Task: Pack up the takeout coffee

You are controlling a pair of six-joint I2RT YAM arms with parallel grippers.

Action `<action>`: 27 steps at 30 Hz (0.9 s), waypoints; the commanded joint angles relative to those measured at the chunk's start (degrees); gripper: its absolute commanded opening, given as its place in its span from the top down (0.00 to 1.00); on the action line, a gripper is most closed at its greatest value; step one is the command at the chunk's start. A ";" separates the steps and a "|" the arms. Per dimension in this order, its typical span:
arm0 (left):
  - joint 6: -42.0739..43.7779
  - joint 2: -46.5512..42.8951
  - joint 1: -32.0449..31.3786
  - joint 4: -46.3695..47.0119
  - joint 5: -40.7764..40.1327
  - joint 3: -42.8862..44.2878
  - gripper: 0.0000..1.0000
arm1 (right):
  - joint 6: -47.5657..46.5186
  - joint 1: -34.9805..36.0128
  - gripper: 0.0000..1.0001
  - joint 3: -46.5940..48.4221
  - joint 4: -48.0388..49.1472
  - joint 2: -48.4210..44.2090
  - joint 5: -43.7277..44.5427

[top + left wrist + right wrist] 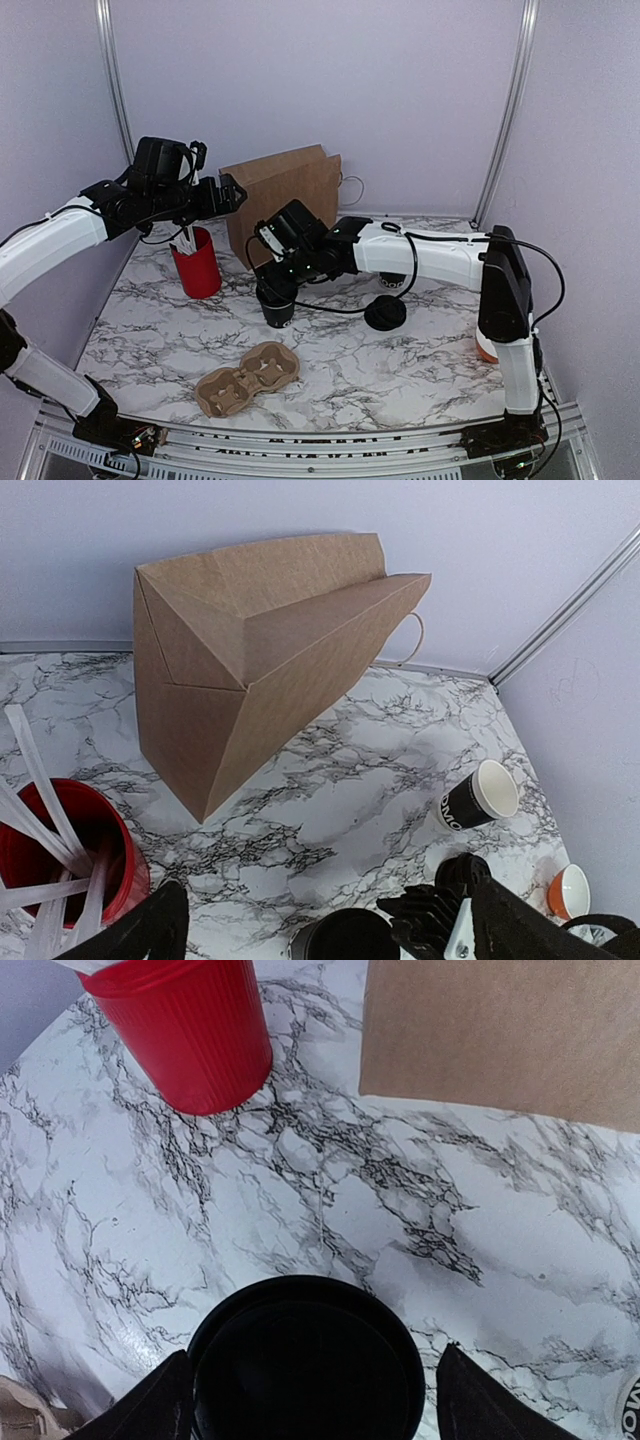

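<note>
**Inspector:** Item 1 — the takeout coffee (279,308). Where is it?

**Assessor:** It stands upright on the marble-pattern table (400,370), left of centre. It is in front of the brown paper bag (285,190) and just right of the red cup (198,265) holding white sticks (35,770). The black lid is on and white print shows near the base.

**Inspector:** Right gripper?

**Assessor:** The right gripper (272,284) is lowered over the coffee. In the right wrist view its 2 fingers (155,1410) stand apart, 1 on each side of the lid. A sliver of table shows between the lid and the finger on the right of that view, so the cup is straddled, not clamped.

**Inspector:** Left gripper?

**Assessor:** The left gripper (226,193) is raised beside the bag's upper edge. Its jaws are spread wide and hold nothing.

**Inspector:** Other items on the surface?

**Assessor:** There are 4.
- A cardboard cup carrier (248,378) lies near the front edge.
- A loose black lid (385,313) lies flat to the right of the coffee, apart from it.
- A second black cup (478,795) stands upright toward the right wall, its white interior showing.
- A small orange vessel (568,890) sits by that wall — I cannot tell what kind.

The bag lies on its side against the back wall, with a handle loop visible at its far side.
</note>
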 commanded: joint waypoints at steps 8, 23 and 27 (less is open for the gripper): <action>0.55 -1.92 0.73 -1.54 0.58 -0.03 0.01 | 0.17 1.41 0.22 2.97 -1.71 2.06 1.61; 0.20 -1.83 0.89 -1.69 1.20 -0.11 0.01 | 0.39 2.67 0.23 4.12 -4.00 3.67 4.82; 0.14 -1.75 0.85 -1.72 1.41 -0.23 0.01 | 0.88 2.67 0.23 3.86 -4.28 3.50 5.47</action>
